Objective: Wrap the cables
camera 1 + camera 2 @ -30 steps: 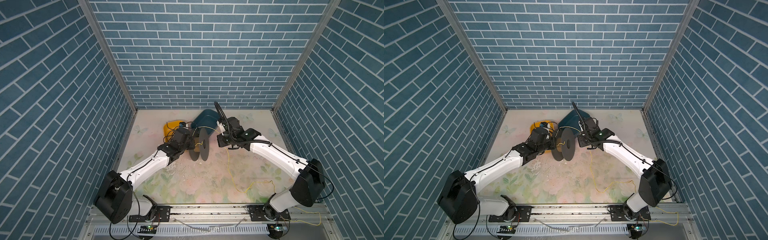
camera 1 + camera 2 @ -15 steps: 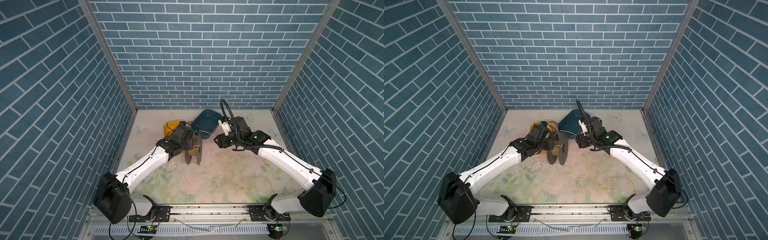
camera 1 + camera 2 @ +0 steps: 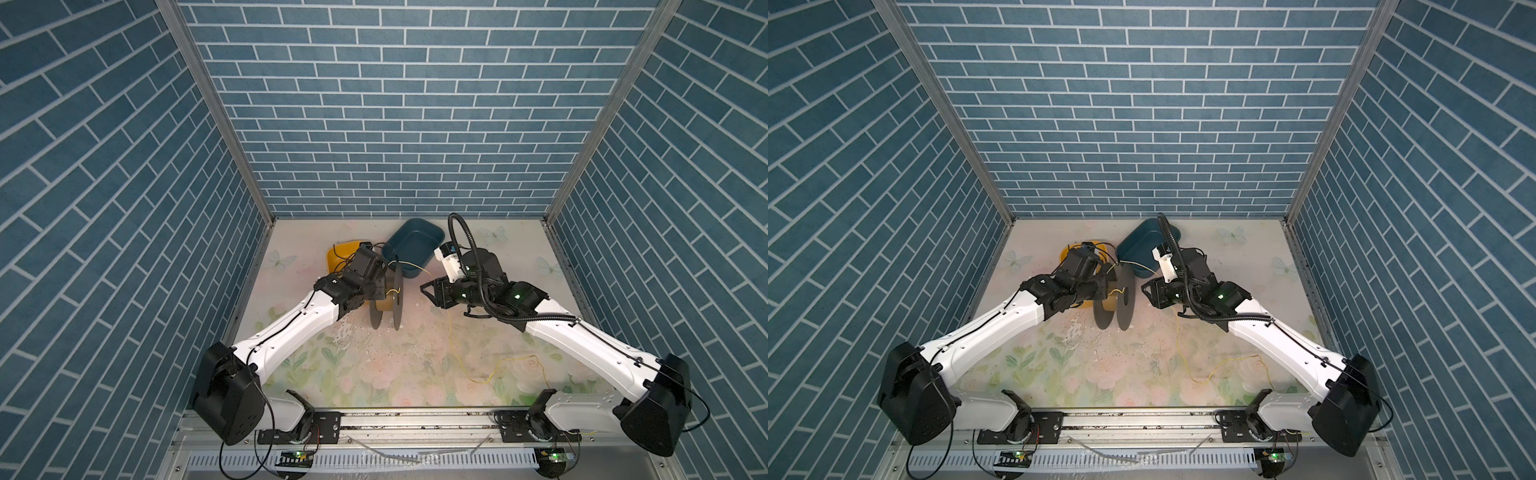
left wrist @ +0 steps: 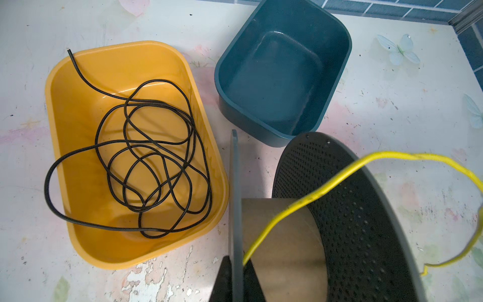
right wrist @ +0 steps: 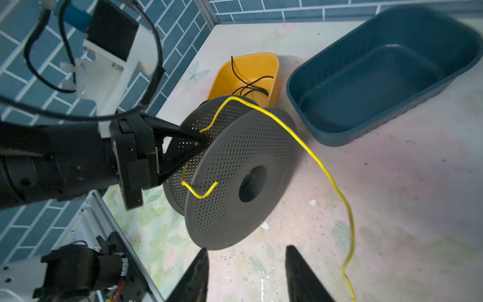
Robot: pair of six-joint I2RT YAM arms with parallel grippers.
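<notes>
Surface, pale floral print, scuffed, walled by blue brick pattern; left arm and right arm, white with black joints, both reaching inward toward the middle; blue tub, dark teal, rectangular with rounded corners, toward the far wall; yellow tub, orange-yellow, just beside the blue tub on the left arm's side; spool, two grey perforated flanges set upright on a tan core, in front of both tubs; left hand, fingers pressed together on the rim of the spool's flange nearer that arm; right hand, fingers spread with nothing between them, near the spool's other flange but apart from it; black wire, one tangle of loose loops lying in the yellow tub, one end resting on its rim; cable, thin, bright yellow, emerging at the left hand's fingertips, whether pinched there cannot be told, crossing the core, arching over the flanges, a short hooked end hanging at the outer flange's edge, the remainder trailing down onto the surface in loose bends in front of the right arm.
</notes>
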